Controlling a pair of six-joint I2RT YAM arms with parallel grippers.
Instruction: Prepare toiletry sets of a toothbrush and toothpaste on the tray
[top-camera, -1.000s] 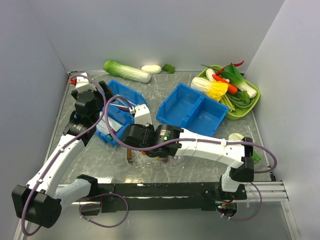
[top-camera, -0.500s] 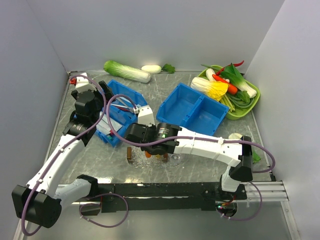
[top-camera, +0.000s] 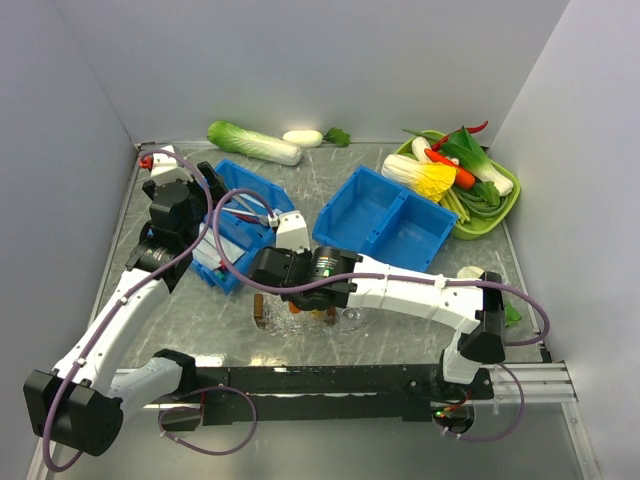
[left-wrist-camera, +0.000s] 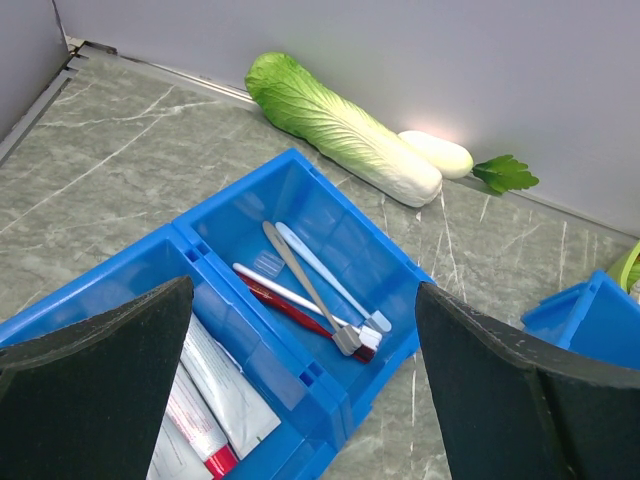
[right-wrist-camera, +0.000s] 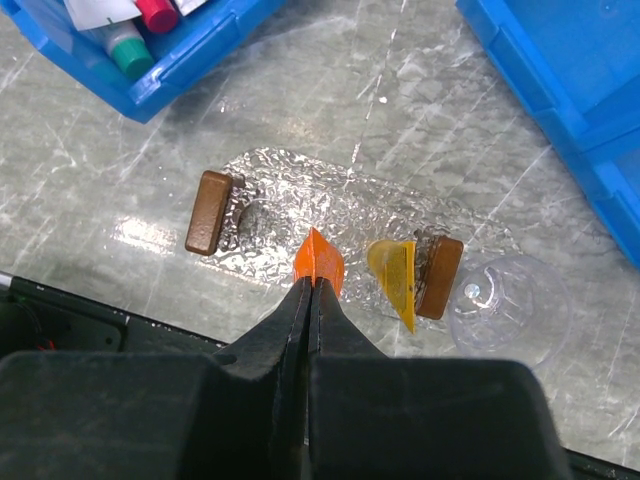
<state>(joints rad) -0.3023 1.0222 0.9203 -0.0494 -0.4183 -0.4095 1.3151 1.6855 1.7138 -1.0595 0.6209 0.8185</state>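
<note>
The clear bumpy tray (right-wrist-camera: 290, 190) with brown end handles (right-wrist-camera: 208, 212) lies on the table just under my right gripper (right-wrist-camera: 312, 285). That gripper is shut and empty, and an orange toothpaste tube (right-wrist-camera: 322, 260) lies on the tray's middle. A yellow tube (right-wrist-camera: 395, 280) lies on the tray by the right handle. My left gripper (left-wrist-camera: 302, 295) is open and empty above a blue bin (left-wrist-camera: 300, 175). The bin holds several toothbrushes (left-wrist-camera: 300, 270) in one compartment and toothpaste tubes (left-wrist-camera: 215, 385) in the other. In the top view the right arm hides most of the tray (top-camera: 262, 312).
A clear round dish (right-wrist-camera: 508, 305) sits just right of the tray. A second blue bin (top-camera: 385, 218) stands behind it. A green tray of vegetables (top-camera: 490, 205) is at the back right. A cabbage (top-camera: 252, 142) and a white radish (top-camera: 302, 138) lie by the back wall.
My right arm has shifted only slightly. The left arm has not moved.
</note>
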